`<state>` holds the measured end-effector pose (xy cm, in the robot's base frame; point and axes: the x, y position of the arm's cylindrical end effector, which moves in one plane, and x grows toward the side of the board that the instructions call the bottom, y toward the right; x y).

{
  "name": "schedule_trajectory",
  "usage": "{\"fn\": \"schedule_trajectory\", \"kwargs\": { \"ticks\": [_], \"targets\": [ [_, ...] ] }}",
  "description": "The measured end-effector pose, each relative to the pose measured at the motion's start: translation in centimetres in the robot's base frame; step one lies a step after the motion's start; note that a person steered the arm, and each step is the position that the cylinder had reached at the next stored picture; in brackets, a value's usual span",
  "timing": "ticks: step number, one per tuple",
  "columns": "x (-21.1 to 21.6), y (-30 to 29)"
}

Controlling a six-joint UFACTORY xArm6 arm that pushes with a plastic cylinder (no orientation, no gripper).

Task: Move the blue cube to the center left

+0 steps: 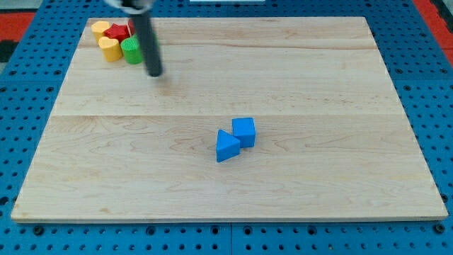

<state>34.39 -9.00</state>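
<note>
Our worktop [318,78] is a pale wooden board of glued planks with faint grain, lying on a blue perforated base [425,42] that shows around its edges. We carry no claw, only a straight dark rod, so there is no grasp to report; my tip [155,73] rests on the wood toward eleven o'clock of the board.

The small blue cube [244,132], smooth and matte, sits slightly right of the board's middle, its faces turned a little off the board's edges; being a cube, it has no clear long axis. A blue triangular prism [226,146] touches it at seven o'clock.

My tip is well apart from both, up at about ten o'clock from the cube. Just beside my tip, at ten o'clock, is a tight cluster: a green cylinder [132,50], a yellow block [109,48], another yellow block [100,29] and a red block [118,32].
</note>
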Motion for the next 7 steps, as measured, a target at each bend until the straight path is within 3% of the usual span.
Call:
{"fn": "schedule_trajectory", "kwargs": {
  "ticks": [2,3,4,5,7],
  "targets": [
    [6.6,18.8],
    [10.8,21.9],
    [15.7,22.0],
    [17.1,17.7],
    [15.5,13.1]
  ]
}}
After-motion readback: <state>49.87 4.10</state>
